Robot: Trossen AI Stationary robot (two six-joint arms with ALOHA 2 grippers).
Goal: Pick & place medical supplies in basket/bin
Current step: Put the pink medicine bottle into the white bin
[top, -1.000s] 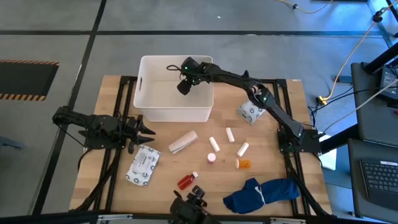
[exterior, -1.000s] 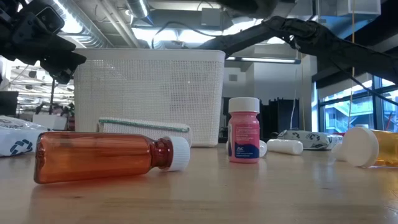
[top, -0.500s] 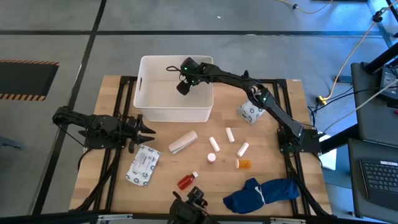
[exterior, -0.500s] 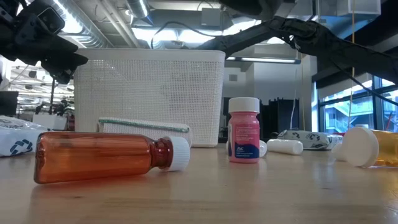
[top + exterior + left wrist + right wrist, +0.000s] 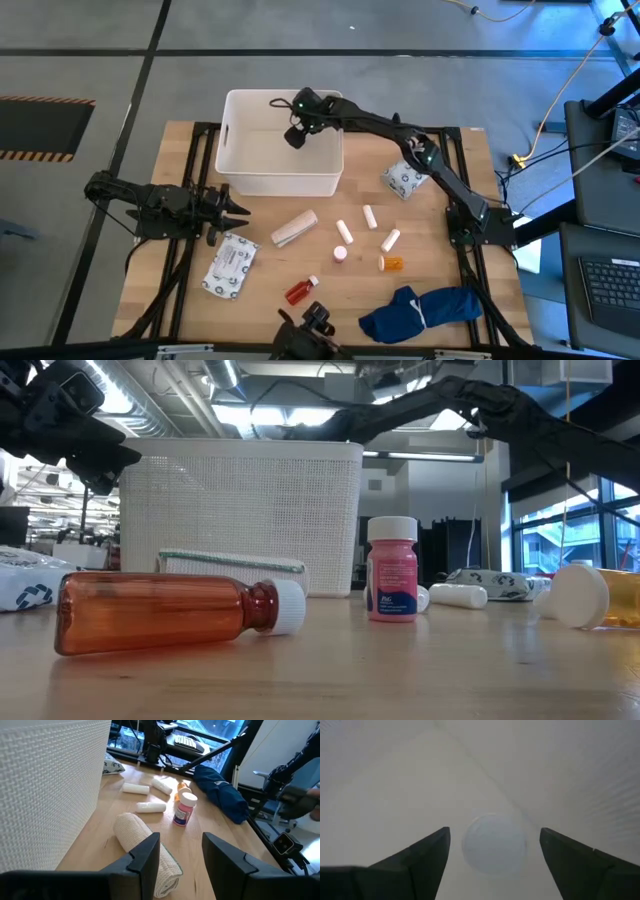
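My right gripper (image 5: 295, 138) hangs open over the white tub (image 5: 238, 172), fingers pointing down. In the right wrist view a white round thing (image 5: 494, 842) lies on the tub floor below the right gripper (image 5: 495, 832), apart from both fingers. My left gripper (image 5: 240, 210) waits open near the tub's near-left corner, facing the tan bandage roll (image 5: 142, 845). On the table lie the bandage roll (image 5: 295, 227), three white cylinders (image 5: 343, 232), a white-capped vial (image 5: 340, 254), an orange bottle (image 5: 392, 263), a red bottle (image 5: 300, 290) and two packets (image 5: 230, 266) (image 5: 403, 180).
A dark blue cloth bundle (image 5: 420, 310) lies at the table's near right. The tub stands at the far middle of the table, its wall (image 5: 240, 510) rising behind the bottles in the low view. Bare wood shows between the tub and the supplies.
My right arm has risen a little over the tub and drawn slightly toward the far edge. The left arm and the supplies on the table have kept still.
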